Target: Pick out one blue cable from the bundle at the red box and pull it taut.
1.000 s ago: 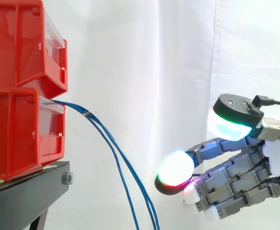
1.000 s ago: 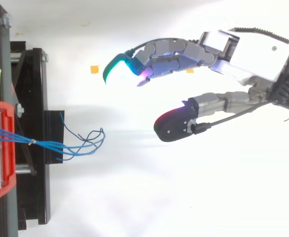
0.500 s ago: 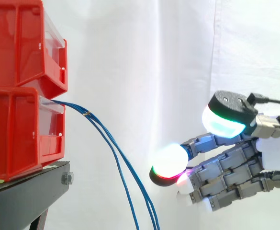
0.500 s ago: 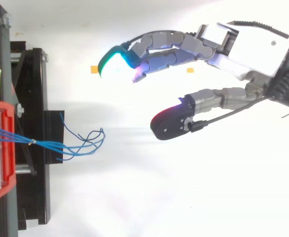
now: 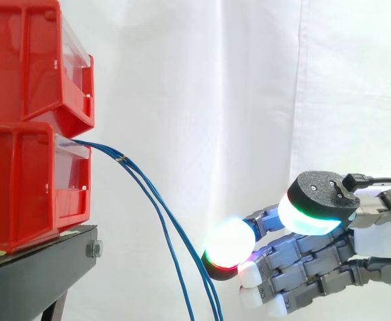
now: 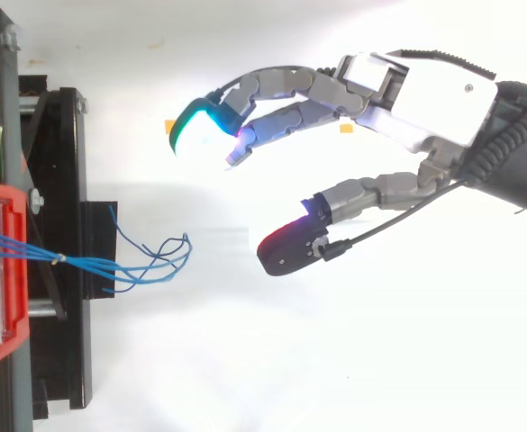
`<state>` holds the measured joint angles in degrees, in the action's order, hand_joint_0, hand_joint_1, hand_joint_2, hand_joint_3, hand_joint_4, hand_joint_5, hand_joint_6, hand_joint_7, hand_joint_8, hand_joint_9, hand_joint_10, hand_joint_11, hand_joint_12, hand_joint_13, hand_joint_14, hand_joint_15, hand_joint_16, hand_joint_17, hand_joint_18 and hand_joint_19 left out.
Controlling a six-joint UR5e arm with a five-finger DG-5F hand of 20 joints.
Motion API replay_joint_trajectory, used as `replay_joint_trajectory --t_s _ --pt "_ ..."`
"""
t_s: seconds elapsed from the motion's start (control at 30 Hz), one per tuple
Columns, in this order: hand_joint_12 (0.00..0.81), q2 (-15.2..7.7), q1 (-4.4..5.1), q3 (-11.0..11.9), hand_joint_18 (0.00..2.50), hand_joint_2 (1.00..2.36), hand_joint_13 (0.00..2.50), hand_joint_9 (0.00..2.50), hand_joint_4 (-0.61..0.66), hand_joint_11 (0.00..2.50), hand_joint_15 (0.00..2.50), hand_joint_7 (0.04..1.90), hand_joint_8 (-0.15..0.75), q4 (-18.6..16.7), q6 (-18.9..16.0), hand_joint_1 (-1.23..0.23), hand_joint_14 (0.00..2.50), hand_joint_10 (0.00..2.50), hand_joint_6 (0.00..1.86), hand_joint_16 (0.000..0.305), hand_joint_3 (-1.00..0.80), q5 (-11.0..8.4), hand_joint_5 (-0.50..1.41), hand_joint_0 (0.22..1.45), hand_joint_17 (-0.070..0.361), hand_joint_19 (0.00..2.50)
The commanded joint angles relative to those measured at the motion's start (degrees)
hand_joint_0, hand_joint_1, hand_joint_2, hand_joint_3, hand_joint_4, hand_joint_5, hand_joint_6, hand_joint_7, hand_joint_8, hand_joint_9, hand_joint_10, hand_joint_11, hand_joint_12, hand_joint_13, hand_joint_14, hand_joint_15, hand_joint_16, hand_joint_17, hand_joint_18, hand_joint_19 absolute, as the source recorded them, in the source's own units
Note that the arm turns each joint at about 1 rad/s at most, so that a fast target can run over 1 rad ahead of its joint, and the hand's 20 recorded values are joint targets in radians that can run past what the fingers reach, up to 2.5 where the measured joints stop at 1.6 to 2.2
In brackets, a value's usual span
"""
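A lab test rig: white curtain backdrop, red bins (stacked) on a black stand.

The black stand bears the lower red bin directly. The upper red bin is stacked on that, 2 in all.

The lower bin sits on the stand, and the upper bin is stacked directly on top of it. The bundle of cables comes out of the front of the lower bin and hangs down to the right of it, before the curtain. My hand is more to the right of the lower bin, below the level of its opening, near the hanging cables but apart from them
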<state>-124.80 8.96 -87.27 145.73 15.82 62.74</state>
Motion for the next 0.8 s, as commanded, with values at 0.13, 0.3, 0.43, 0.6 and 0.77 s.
replay_joint_trajectory --t_s 0.13,0.3,0.43,0.6,0.77 --pt "0.331 -3.2 -0.26 4.2 0.57 1.0 0.69 0.77 0.23 0.44 0.31 0.8 0.27 -1.1 -0.6 -0.69 0.01 0.02 0.5 0.041 -0.5 1.15 -0.17 0.53 0.093 0.33" --pt "0.332 -3.2 0.01 5.0 0.57 1.0 0.7 0.79 0.24 0.44 0.32 0.81 0.272 -1.1 -0.8 -0.66 0.01 0.02 0.5 0.042 -0.5 1.24 -0.16 0.53 0.094 0.34" --pt "0.335 -3.2 0.01 5.2 0.58 1.0 0.71 0.8 0.24 0.45 0.33 0.81 0.273 -1.8 -1.0 -0.65 0.01 0.02 0.5 0.042 -0.5 1.42 -0.16 0.53 0.093 0.35" --pt "0.332 -3.2 0.45 5.2 0.58 1.0 0.72 0.82 0.24 0.46 0.34 0.81 0.277 -2.0 -1.4 -0.63 0.01 0.02 0.5 0.042 -0.5 1.15 -0.16 0.54 0.094 0.37" --pt "0.334 -4.1 0.45 5.3 0.59 1.0 0.72 0.83 0.24 0.46 0.35 0.81 0.275 -2.1 -2.2 -0.61 0.01 0.02 0.5 0.042 -0.5 1.42 -0.15 0.55 0.095 0.37"
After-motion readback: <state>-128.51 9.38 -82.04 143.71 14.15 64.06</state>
